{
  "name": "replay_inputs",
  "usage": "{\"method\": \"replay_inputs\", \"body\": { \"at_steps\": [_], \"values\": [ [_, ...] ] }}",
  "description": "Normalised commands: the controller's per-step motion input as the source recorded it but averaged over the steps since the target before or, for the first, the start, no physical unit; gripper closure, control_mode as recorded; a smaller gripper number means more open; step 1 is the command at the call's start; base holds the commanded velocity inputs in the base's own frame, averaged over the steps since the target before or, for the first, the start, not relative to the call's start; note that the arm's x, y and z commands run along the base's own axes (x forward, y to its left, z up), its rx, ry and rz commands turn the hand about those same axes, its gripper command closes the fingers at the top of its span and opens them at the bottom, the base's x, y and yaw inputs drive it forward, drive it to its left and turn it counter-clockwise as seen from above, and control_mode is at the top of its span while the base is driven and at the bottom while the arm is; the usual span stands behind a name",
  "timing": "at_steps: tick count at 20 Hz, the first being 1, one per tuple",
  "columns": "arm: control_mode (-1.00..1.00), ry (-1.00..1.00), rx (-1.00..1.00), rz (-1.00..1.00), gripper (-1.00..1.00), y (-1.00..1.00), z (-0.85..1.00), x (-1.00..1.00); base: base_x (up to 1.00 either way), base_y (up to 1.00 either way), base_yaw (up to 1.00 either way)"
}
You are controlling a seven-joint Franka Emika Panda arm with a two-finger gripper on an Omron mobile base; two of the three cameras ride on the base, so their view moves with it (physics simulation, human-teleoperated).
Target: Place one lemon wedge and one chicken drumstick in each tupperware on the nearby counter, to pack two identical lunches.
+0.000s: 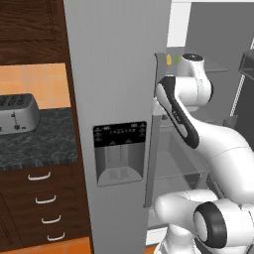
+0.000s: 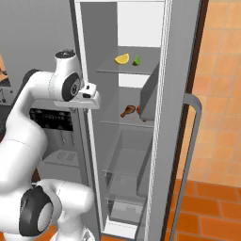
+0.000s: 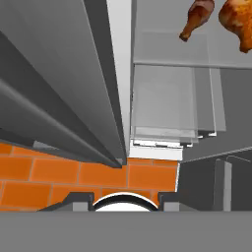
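Yellow and green, two lemon wedges are counted on an upper shelf (image 2: 141,70) of the open fridge (image 2: 160,141): the yellow lemon wedge (image 2: 122,59) lies just left of the green lemon wedge (image 2: 136,60) in the right base view. Two drumsticks are counted on the shelf below, the thin reddish-brown chicken drumstick (image 3: 196,18) beside the plumper golden chicken drumstick (image 3: 238,20). The end effector is held at the fridge's left edge, at about the height of the drumstick shelf and below the wedges; whether it is wide or narrow cannot be told. One steel toaster (image 1: 16,113) is seen on the dark marbled tabletop (image 1: 39,141) left of the fridge, above drawers (image 1: 42,208) with four curved silver handles.
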Motion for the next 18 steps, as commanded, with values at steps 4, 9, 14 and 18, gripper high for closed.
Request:
{"method": "replay_inputs", "body": {
  "at_steps": [4, 9, 14, 18],
  "values": [
    [-1.0, -0.08, 0.01, 0.0, -1.0, -0.21, -0.14, -0.37, 0.0, 0.0, 0.0],
    [-1.0, -0.21, 0.08, 0.0, -1.0, -0.83, -0.38, -0.86, 0.0, 0.0, 0.0],
    [-1.0, -0.17, -0.05, 0.04, -1.0, -0.46, -0.35, -0.27, 0.0, 0.0, 0.0],
    [-1.0, 0.0, -0.12, 0.01, -1.0, -0.58, -0.32, 0.13, 0.0, 0.0, 0.0]
  ]
}}
